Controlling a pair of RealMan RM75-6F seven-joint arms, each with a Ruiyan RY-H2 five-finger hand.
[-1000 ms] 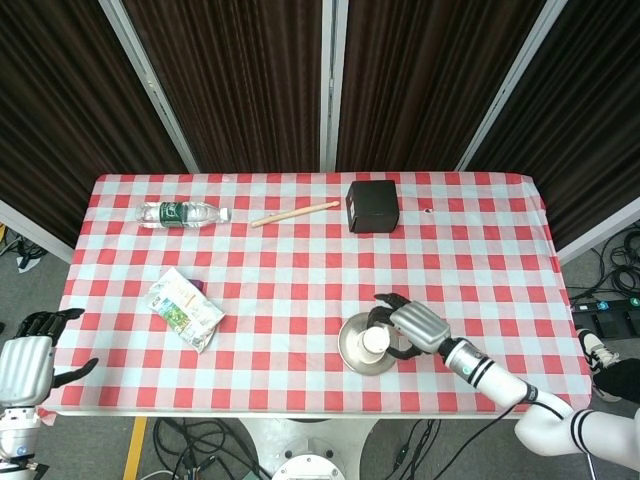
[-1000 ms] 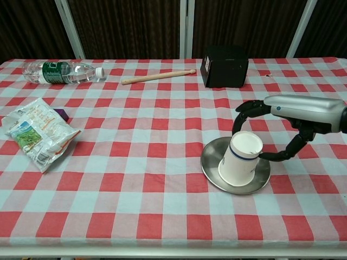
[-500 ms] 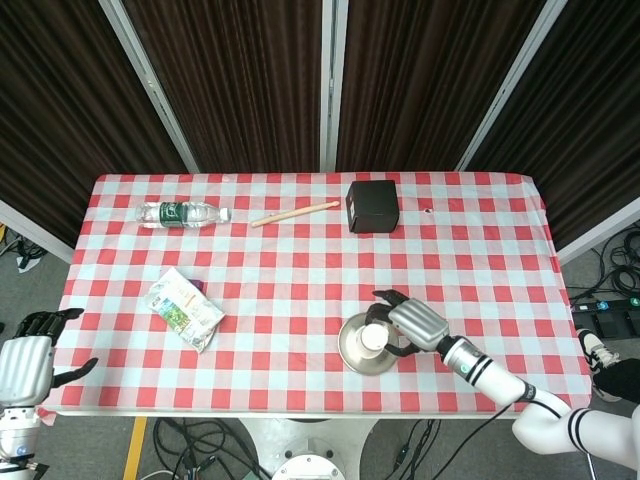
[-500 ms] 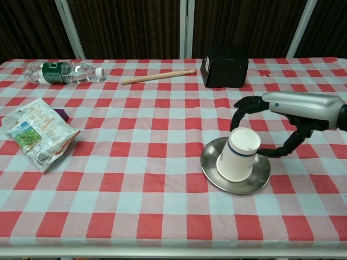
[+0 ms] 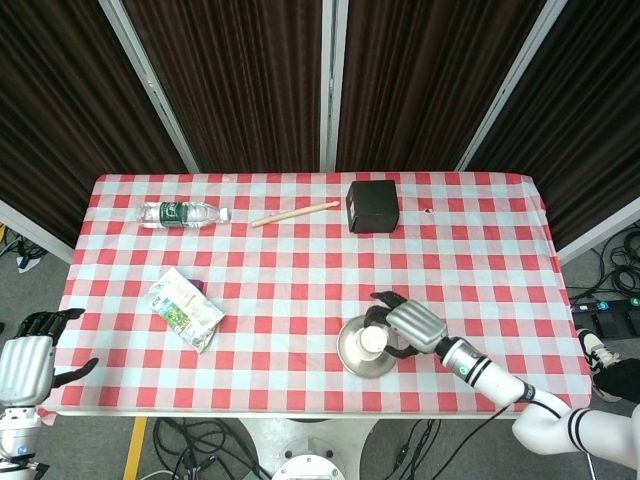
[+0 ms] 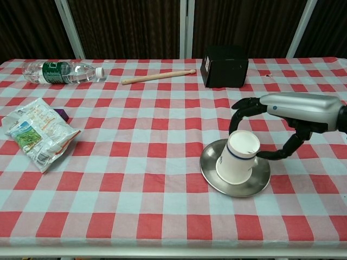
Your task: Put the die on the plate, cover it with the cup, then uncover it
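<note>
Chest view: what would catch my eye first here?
Probably the silver right hand, fingers curled around an upside-down paper cup on a metal plate near the table's front. Behind it sits a black box, and far left a crumpled snack bag.

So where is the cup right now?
In the chest view the cup stands upside down on the metal plate, near the table's front edge on the right side, with the right robot hand around it.
</note>
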